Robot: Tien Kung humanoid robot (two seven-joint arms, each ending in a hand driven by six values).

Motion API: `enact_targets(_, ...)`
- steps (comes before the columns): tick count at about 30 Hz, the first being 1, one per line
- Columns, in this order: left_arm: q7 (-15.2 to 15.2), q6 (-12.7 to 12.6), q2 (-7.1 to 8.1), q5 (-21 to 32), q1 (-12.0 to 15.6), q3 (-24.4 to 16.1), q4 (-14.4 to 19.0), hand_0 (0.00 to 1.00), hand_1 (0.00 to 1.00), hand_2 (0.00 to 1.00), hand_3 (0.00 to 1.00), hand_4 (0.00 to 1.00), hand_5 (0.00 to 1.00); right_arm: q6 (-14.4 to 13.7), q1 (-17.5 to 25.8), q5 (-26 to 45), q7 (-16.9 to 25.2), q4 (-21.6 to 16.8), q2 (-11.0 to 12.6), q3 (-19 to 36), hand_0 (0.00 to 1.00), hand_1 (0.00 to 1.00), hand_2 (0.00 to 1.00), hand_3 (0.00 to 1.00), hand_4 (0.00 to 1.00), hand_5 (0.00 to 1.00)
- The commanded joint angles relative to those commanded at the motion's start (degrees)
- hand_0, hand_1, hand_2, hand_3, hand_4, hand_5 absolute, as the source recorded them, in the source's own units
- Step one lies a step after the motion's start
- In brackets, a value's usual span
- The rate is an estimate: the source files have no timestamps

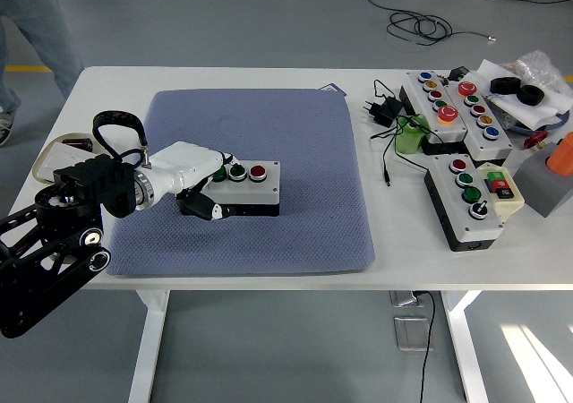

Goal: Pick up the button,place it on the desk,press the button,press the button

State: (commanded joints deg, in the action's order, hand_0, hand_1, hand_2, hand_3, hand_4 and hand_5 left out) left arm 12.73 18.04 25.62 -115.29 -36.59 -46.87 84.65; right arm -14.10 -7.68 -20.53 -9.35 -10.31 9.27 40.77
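White table on a grey floor carries a large blue-grey pad across its middle. On the pad, left of centre, sits the button box, a low grey-topped box with a red button at its right end and two darker buttons beside it. The left hand, white-shelled on a black arm entering from the lower left corner, lies against the box's left end; it covers that end, so the leftmost button is only partly seen. Its dark fingers curl at the box's near left corner, but whether they clamp the box or merely rest there is hard to make out. At the right, other button boxes, cables and small parts crowd the table, partly cut off by the edge. A person's legs show at top left.
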Motion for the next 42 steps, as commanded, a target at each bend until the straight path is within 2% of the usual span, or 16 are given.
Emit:
enact_targets(7,-0.6,-0.8,0.21,1.2,0.9,-3.3,3.5,0.002,0.024,0.115,0.841,0.78,0.471,0.0,-0.1,0.0,0.0,0.0,0.0,0.2,0.787,0.797,0.817,0.751,0.412,0.479)
enact_targets(12,-1.6,-4.7,-0.17,3.3,1.2,-5.2,2.7,0.002,0.021,0.115,0.843,0.776,0.463,0.0,-0.3,-0.1,0.0,0.0,0.0,0.2,0.787,0.797,0.817,0.751,0.412,0.479)
enact_targets(13,-1.9,-6.0,-0.28,4.0,1.4,-5.7,2.3,0.002,0.021,0.115,0.843,0.776,0.463,0.0,-0.4,-0.1,0.0,0.0,0.0,0.2,0.787,0.797,0.817,0.751,0.412,0.479)
enact_targets(14,-2.2,-7.3,-0.35,4.5,1.6,-6.1,2.1,0.002,0.051,0.152,0.859,0.797,0.539,0.1,-0.4,-0.1,0.0,0.0,0.0,0.2,0.787,0.797,0.817,0.751,0.412,0.479)
enact_targets(15,-2.4,-8.8,-0.44,5.8,1.8,-6.6,1.6,0.002,0.051,0.152,0.859,0.797,0.539,0.1,-0.4,-0.1,0.0,0.0,0.0,0.2,0.787,0.797,0.817,0.751,0.412,0.479)
enact_targets(19,-3.4,-17.4,-0.68,13.9,2.5,-8.0,0.1,0.002,0.051,0.152,0.859,0.797,0.539,0.1,-0.5,-0.1,0.0,0.0,0.0,0.1,0.787,0.797,0.817,0.751,0.412,0.479)
enact_targets(20,-3.8,-19.1,-0.77,15.6,2.6,-8.5,-0.3,0.068,0.231,0.275,0.878,0.838,0.815,0.1,-0.5,-0.1,0.0,0.0,0.0,0.2,0.787,0.797,0.817,0.751,0.412,0.479)
enact_targets(23,-4.5,-25.1,-1.01,22.6,3.0,-10.1,-1.4,0.068,0.231,0.275,0.878,0.838,0.815,0.1,-0.6,-0.4,-0.1,0.0,0.0,0.3,0.787,0.797,0.817,0.751,0.412,0.479)
enact_targets(25,-4.3,-26.6,-1.21,27.5,3.3,-12.0,-2.7,0.068,0.231,0.275,0.878,0.838,0.815,0.1,-0.7,-0.6,-0.1,0.0,0.0,0.3,0.787,0.797,0.817,0.751,0.412,0.479)
enact_targets(26,-4.3,-26.9,-1.26,30.1,3.3,-12.6,-3.2,0.566,0.635,0.69,0.978,0.707,0.998,0.1,-0.7,-0.6,-0.1,0.0,0.0,0.3,0.787,0.797,0.817,0.751,0.412,0.479)
enact_targets(31,-4.9,-27.0,-1.46,42.0,4.2,-15.7,-5.8,0.566,0.635,0.69,0.978,0.707,0.998,0.1,-0.8,-0.6,-0.1,0.0,0.0,0.3,0.787,0.797,0.817,0.751,0.412,0.479)
enact_targets(32,-5.1,-26.9,-1.49,44.6,4.6,-16.4,-6.3,0.793,0.855,0.955,0.99,0.655,0.998,0.1,-0.7,-0.6,-0.2,0.0,0.0,0.4,0.787,0.797,0.817,0.751,0.412,0.479)
enact_targets(35,-6.0,-26.8,-1.6,51.7,5.3,-17.5,-7.2,0.793,0.855,0.955,0.99,0.655,0.998,0.1,-0.7,-0.7,-0.2,0.0,0.0,0.4,0.787,0.797,0.817,0.751,0.412,0.479)
enact_targets(37,-7.7,-27.9,-1.69,56.5,5.8,-18.4,-7.8,0.793,0.855,0.955,0.99,0.655,0.998,0.1,-0.7,-0.6,-0.2,0.0,-0.1,0.4,0.787,0.797,0.817,0.751,0.412,0.479)
enact_targets(38,-7.9,-28.1,-1.7,58.8,5.9,-18.5,-7.9,0.845,0.894,0.99,0.982,0.627,0.998,0.1,-0.7,-0.6,-0.2,0.0,-0.1,0.4,0.787,0.797,0.817,0.751,0.412,0.479)
enact_targets(42,-10.3,-29.4,-1.21,68.8,6.3,-20.0,-10.1,0.845,0.894,0.99,0.982,0.627,0.998,0.0,-0.5,-0.7,-0.2,0.0,-0.1,0.5,0.787,0.797,0.817,0.751,0.412,0.479)
